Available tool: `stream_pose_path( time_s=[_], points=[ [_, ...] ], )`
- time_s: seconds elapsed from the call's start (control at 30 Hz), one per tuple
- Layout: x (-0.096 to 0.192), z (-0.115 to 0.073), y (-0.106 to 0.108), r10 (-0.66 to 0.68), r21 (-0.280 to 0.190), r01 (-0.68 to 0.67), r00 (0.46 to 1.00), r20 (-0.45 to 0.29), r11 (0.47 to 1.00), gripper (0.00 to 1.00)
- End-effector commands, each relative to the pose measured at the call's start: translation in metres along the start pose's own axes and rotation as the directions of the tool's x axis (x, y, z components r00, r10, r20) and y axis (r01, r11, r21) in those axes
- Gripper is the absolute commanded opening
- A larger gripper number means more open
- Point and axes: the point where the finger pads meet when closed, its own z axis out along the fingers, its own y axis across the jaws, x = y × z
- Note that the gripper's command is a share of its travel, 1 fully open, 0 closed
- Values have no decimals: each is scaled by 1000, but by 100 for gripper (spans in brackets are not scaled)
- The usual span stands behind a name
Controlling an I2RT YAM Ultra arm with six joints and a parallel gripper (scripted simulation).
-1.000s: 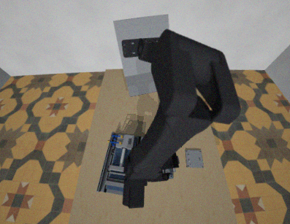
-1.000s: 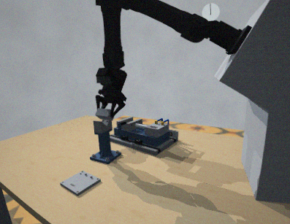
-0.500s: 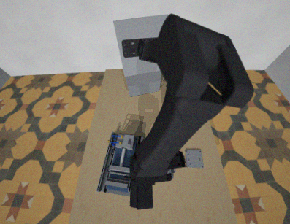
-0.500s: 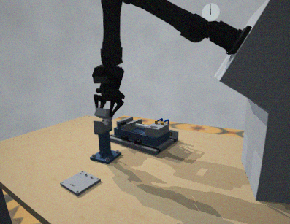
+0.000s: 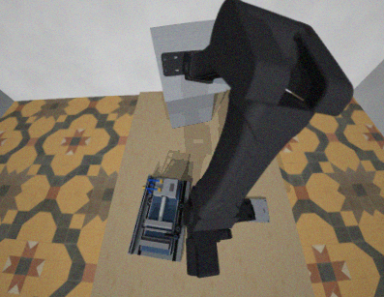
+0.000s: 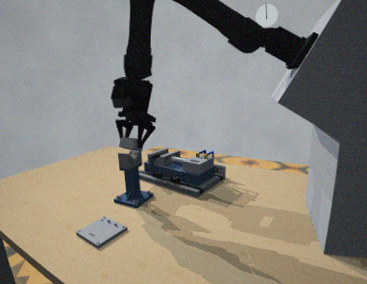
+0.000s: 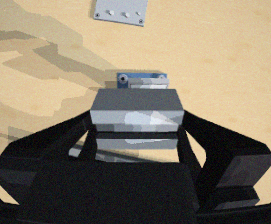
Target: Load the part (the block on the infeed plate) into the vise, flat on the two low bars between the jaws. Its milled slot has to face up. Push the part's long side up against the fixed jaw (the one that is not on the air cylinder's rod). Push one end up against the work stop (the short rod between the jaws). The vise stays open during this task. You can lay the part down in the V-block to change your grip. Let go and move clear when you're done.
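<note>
My gripper [image 6: 133, 137] is shut on the grey part [image 6: 128, 143], which it grips by two opposite sides. It holds the part right above the V-block [image 6: 130, 160], a grey head on a blue post. I cannot tell if the part touches the V-block. In the wrist view the part [image 7: 136, 108] sits between my fingers, and the blue V-block [image 7: 143, 80] shows just beyond it. I cannot make out the milled slot. The vise [image 6: 182, 167] stands open behind the V-block, also seen in the overhead view [image 5: 160, 217]. The infeed plate [image 6: 102, 230] lies bare.
A large grey box [image 6: 337, 133] carrying the arm's base stands at the right. The arm hides the gripper in the overhead view.
</note>
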Motion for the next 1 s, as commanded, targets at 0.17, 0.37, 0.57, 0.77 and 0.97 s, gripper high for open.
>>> stream_pose_path(
  time_s=[0.17,0.37,0.57,0.77,0.97],
  points=[
    [-4,-4,5,19,-3,-19,996,-90,1000,0],
    [-3,-4,7,21,-8,-23,987,-159,1000,0],
    [-3,-4,7,21,-8,-23,979,-201,1000,0],
    [-3,-4,7,20,-7,-22,966,-258,1000,0],
    [-3,-4,7,19,-7,-22,951,-308,1000,0]
  ],
)
